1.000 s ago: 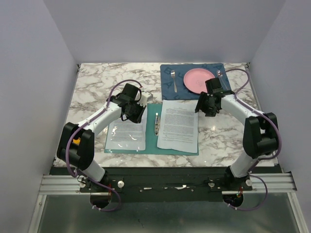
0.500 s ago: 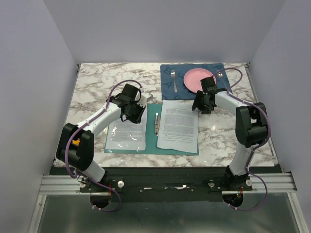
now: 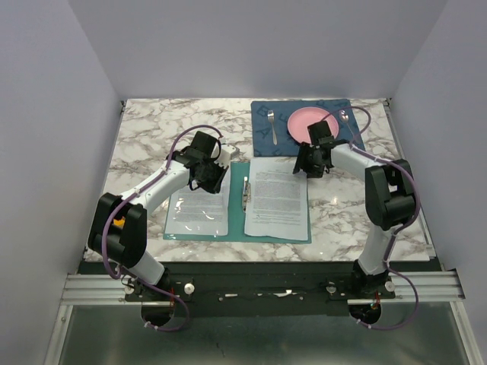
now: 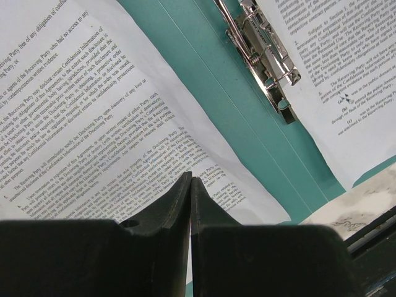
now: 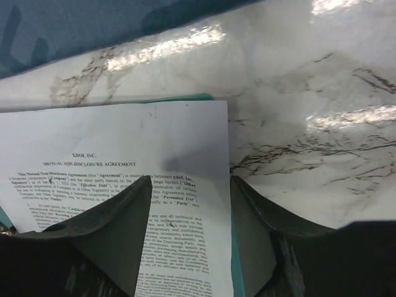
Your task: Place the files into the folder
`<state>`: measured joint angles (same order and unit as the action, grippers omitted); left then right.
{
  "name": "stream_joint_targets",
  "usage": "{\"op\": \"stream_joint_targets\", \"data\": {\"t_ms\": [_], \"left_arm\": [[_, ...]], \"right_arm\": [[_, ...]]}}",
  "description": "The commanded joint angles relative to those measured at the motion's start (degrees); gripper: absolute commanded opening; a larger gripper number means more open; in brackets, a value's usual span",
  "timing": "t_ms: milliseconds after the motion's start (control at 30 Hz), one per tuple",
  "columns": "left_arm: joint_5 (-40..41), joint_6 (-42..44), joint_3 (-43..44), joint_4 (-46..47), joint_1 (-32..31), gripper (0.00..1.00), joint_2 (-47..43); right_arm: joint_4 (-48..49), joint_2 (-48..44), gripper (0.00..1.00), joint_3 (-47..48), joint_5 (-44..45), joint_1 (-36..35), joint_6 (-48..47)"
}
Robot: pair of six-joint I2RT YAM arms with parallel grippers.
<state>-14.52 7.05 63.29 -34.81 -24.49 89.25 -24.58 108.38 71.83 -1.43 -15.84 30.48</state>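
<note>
The teal folder (image 3: 237, 217) lies open at the table's front centre, its metal clip (image 3: 245, 194) on the spine. One printed file sheet (image 3: 198, 211) lies on its left half and another (image 3: 278, 201) on its right half. My left gripper (image 3: 210, 181) is shut, its tips (image 4: 190, 179) well above the right part of the left sheet. My right gripper (image 3: 306, 169) is open and empty. It straddles the right sheet's (image 5: 124, 142) far right corner (image 5: 190, 180), with a strip of folder (image 5: 234, 260) showing beside the right finger.
A dark blue placemat (image 3: 266, 114) at the back right carries a pink plate (image 3: 308, 125), a fork (image 3: 272, 126) and a spoon (image 3: 346, 116), just behind my right gripper. Marble table (image 3: 152, 137) surrounds the folder, and grey walls close in the sides.
My right gripper has moved left onto the right sheet's far right corner, and that sheet has shifted slightly left and lies squarer on the folder. The left arm has stayed put.
</note>
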Motion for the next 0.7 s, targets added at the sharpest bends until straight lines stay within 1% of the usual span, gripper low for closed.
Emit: {"op": "stream_joint_targets", "data": {"t_ms": [0, 167, 400, 433, 533, 667], "left_arm": [[1.0, 0.5, 0.1, 0.5, -0.1, 0.15, 0.0], [0.8, 0.3, -0.3, 0.9, -0.1, 0.15, 0.3], [0.6, 0.1, -0.4, 1.0, -0.1, 0.15, 0.3], [0.6, 0.1, -0.4, 1.0, -0.1, 0.15, 0.1], [0.6, 0.0, -0.3, 1.1, -0.1, 0.15, 0.0], [0.9, 0.1, -0.8, 0.9, -0.1, 0.15, -0.3]], "right_arm": [[1.9, 0.3, 0.61, 1.2, -0.4, -3.1, -2.4], [2.3, -0.1, 0.61, 0.6, 1.0, -4.8, -3.5], [2.4, -1.7, 0.62, -1.3, 1.1, -4.8, -2.5], [2.3, -2.1, 0.63, -1.5, 3.0, -4.8, -2.4], [1.9, -2.9, 0.63, -1.5, 5.2, -4.8, -2.4], [1.2, -3.9, 0.63, -1.3, 6.2, -4.8, -2.4]]}}
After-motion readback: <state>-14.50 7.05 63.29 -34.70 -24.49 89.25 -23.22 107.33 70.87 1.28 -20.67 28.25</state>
